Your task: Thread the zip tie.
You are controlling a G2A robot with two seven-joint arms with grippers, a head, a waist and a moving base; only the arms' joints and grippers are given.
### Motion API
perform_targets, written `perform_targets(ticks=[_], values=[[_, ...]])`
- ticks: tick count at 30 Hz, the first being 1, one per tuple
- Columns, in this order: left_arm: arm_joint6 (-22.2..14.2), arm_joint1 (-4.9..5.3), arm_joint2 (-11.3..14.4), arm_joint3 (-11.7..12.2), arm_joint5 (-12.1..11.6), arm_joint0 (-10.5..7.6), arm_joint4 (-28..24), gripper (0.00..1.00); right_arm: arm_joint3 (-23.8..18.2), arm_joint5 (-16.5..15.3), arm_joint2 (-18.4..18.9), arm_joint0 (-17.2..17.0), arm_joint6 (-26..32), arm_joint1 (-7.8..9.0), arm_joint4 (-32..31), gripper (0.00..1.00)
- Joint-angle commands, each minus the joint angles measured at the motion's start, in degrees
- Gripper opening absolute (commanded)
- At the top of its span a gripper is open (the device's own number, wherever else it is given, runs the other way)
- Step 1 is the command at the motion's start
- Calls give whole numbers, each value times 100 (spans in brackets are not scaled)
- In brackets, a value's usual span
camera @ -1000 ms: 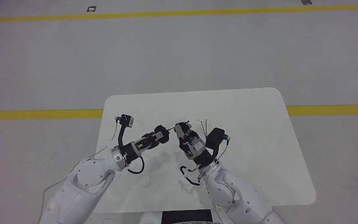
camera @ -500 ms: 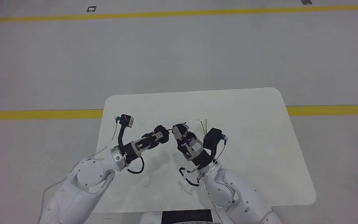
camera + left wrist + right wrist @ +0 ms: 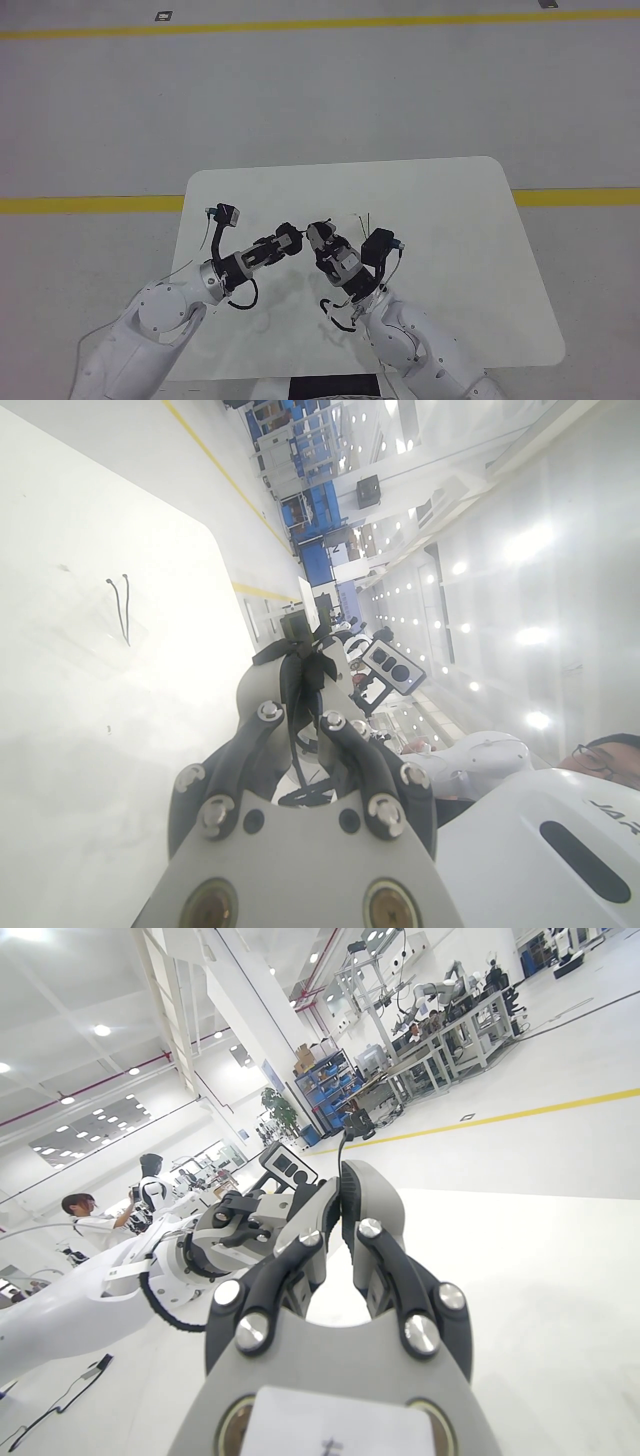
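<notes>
Black zip tie point(image 3: 343, 1148) — clamped in left end effector point(image 3: 300, 660), right end effector point(image 3: 341, 1198) — bridges them.

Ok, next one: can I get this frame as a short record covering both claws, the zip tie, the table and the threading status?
zip tie: thin, black, held in the air, one end sticking out past the right claw's fingertips
right claw: shut on zip tie
left claw: shut on zip tie, strap running between its fingers
claw positions: tip to tip above the white table
spare zip ties: two, lying on the table, untouched
threading: cannot tell whether the tail is through the head
</notes>
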Motion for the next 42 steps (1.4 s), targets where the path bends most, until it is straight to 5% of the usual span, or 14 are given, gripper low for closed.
perform_targets(ticks=[1, 23, 24, 26, 35, 42], values=[[3, -2, 3, 5, -6, 3, -5, 0, 11, -9, 7, 0, 5, -6, 0, 0], [33, -41, 51, 34, -15, -19, 4, 0, 38, -249, 99, -65, 37, -42, 2, 0], [48, -41, 28, 32, -15, -15, -5, 0, 27, -249, 109, -77, 20, -43, -1, 24], [56, -40, -4, 24, -15, -6, -12, 0, 9, -249, 123, -98, 8, -43, -11, 100], [74, -43, -92, -58, -14, 62, -45, 0, -167, -312, 289, -267, -178, -11, -291, 100], [0, -44, -157, -214, 73, 126, -377, 0, -293, -380, 795, -599, -635, 105, -923, 100]])
